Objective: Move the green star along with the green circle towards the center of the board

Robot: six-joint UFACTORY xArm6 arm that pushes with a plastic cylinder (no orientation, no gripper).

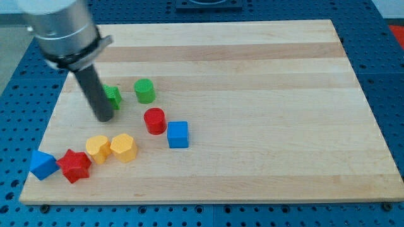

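The green star [113,96] lies on the wooden board [252,75] at the view's left, partly hidden behind my rod. The green circle [144,91], a short cylinder, stands just to its right with a small gap between them. My tip [104,118] rests on the board right at the green star's lower left side, seemingly touching it. Both green blocks sit well left of the board's middle.
Below the green blocks are a red cylinder [154,120] and a blue cube [178,134]. Farther to the lower left lie a yellow hexagon [124,147], a yellow heart-like block [97,149], a red star [74,165] and a blue triangle-like block [43,164] near the board's corner.
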